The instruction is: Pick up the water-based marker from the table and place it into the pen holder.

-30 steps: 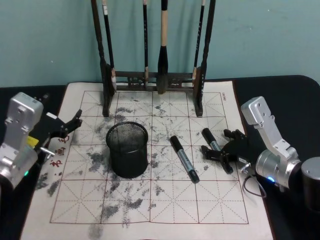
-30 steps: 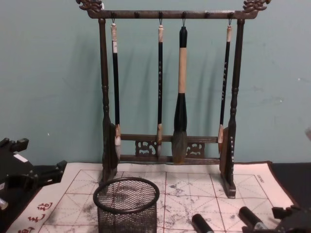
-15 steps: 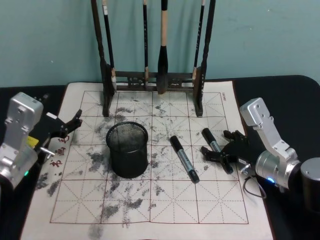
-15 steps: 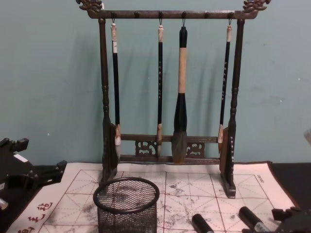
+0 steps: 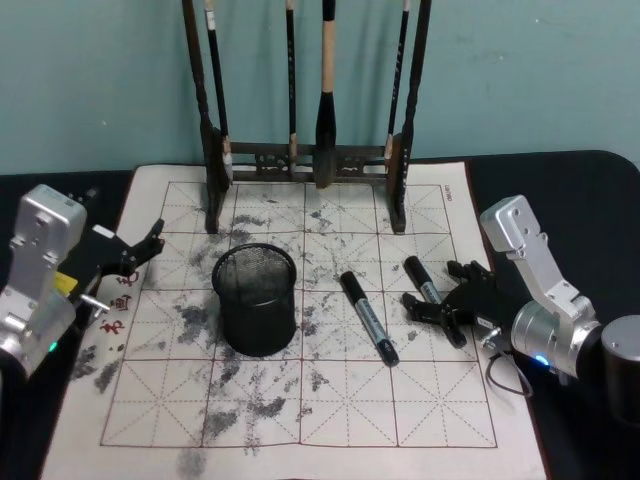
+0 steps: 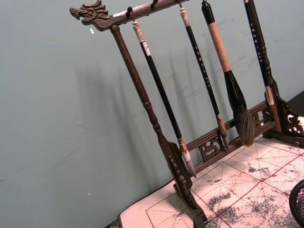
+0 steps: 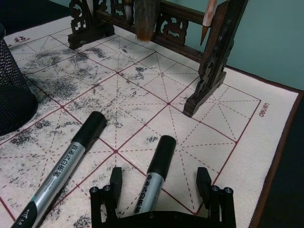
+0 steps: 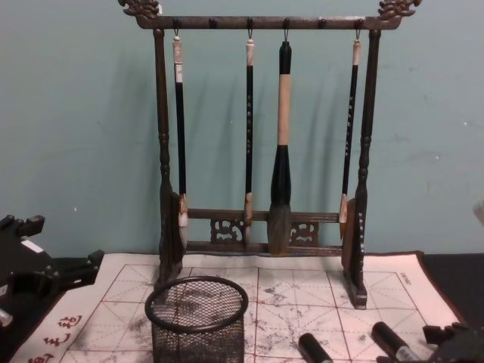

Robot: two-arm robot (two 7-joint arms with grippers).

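Observation:
Two black-and-grey markers lie on the table's cream mat (image 5: 340,410). One marker (image 5: 367,316) rests right of the pen holder (image 5: 256,300), a black mesh cup standing upright. The other marker (image 5: 432,298) lies farther right, between the fingers of my right gripper (image 5: 430,285), which is open and low over the mat. In the right wrist view this marker (image 7: 153,178) runs between the two spread fingers (image 7: 115,183), apart from both. My left gripper (image 5: 140,252) hangs open at the mat's left edge, holding nothing.
A tall dark wooden rack (image 5: 310,160) with hanging calligraphy brushes stands along the back of the mat. The dark cylinder (image 5: 622,365) at the far right is part of my right arm. The front of the mat is bare.
My right gripper wavers very slightly around the right-hand marker. Both markers, the pen holder and the left arm stay where they were.

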